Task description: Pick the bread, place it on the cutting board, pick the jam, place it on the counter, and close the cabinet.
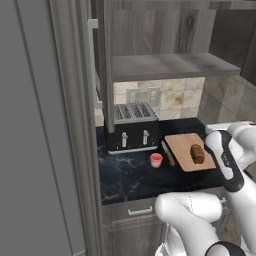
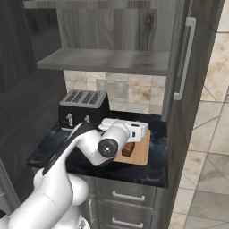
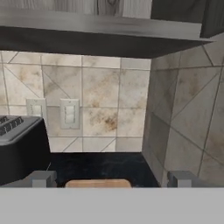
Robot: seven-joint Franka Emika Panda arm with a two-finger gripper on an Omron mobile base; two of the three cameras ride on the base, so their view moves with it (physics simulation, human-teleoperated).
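Two dark fingertips (image 3: pixel 43 178) are sticking up at the bottom of the hand view, standing far apart with nothing between them – the hand (image 3: pixel 111 181) is spread wide and pinching nothing. It is looking at the tiled back wall, with the far edge of the cutting board (image 3: pixel 98 183) showing just between the tips.

From the left base view, the big white arm (image 1: pixel 227 165) is bending over the right end of the counter (image 1: pixel 125 175). The cutting board (image 1: pixel 182 145) is lying near that right end, and the bread (image 1: pixel 197 153) is sitting on it, close to the board's right edge. A thin knife (image 1: pixel 167 153) is lying just beside the board's left edge. The jam (image 1: pixel 156 160) is standing upright on the counter, left of the knife and in front of the toaster (image 1: pixel 131 126), near the counter's middle. The toaster is sitting at the back left of the counter.

Above it all, the cabinet (image 1: pixel 170 40) is standing open – its grey shelf (image 1: pixel 170 66) is showing, and both doors (image 2: pixel 181 53) are swung out.

From the right base view, the bread (image 2: pixel 129 150) is peeking out from under the arm, on the board (image 2: pixel 141 154).
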